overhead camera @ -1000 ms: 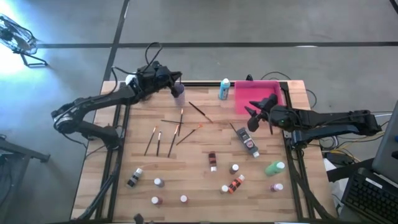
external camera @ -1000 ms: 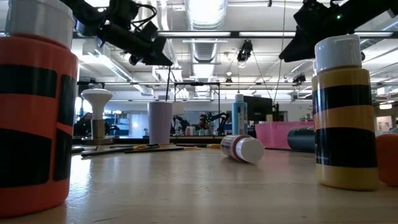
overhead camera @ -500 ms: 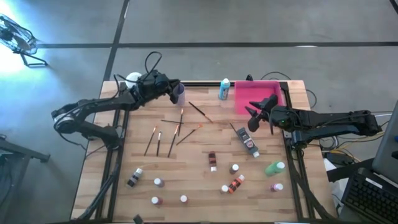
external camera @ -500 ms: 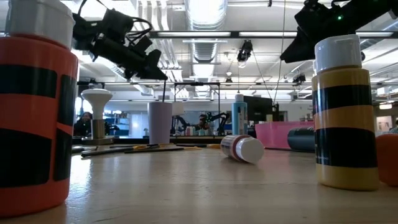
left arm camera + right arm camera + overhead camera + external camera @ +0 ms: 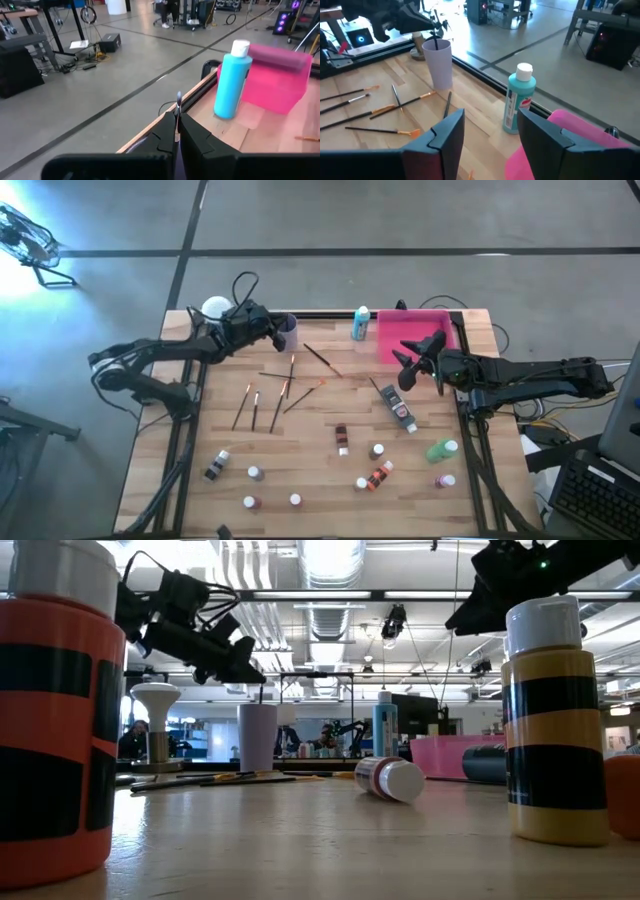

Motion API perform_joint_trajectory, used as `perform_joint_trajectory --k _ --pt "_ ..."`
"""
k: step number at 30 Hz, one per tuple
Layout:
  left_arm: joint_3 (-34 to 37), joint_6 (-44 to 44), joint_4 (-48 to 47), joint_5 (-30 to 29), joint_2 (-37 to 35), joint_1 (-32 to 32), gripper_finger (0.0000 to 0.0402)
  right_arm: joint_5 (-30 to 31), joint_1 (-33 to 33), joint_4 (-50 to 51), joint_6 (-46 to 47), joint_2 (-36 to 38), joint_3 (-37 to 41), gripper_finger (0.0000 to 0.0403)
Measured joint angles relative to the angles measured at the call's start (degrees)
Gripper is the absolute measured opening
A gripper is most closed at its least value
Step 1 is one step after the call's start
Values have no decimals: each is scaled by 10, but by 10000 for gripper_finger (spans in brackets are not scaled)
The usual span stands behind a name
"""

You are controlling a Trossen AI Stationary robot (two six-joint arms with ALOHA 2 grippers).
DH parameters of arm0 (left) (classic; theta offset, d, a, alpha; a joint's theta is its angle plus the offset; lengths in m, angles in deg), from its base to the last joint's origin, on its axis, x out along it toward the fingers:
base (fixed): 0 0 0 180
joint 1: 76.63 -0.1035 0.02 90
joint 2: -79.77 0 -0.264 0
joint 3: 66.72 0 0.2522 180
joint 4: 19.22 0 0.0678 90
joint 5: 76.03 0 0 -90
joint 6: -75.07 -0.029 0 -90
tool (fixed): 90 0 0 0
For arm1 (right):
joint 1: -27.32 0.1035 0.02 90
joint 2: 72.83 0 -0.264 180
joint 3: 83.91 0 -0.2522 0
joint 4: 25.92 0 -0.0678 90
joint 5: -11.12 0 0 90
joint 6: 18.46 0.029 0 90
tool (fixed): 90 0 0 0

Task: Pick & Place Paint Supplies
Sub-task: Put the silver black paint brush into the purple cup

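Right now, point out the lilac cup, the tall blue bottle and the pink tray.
Lilac cup [image 5: 437, 62]: right wrist view, on its side wall.
Blue bottle [image 5: 231, 86]: left wrist view, on its body.
Pink tray [image 5: 410, 330]: high view, on its bare floor.

Left claw [image 5: 272, 329] pinched closed; right claw [image 5: 418, 356] spread.
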Motion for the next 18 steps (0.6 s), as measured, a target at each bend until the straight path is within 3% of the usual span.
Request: perform_joint_trajectory --k 18 --pt "0 14 26 -1 75 -9 14 0 -2 0 -9 0 4 143"
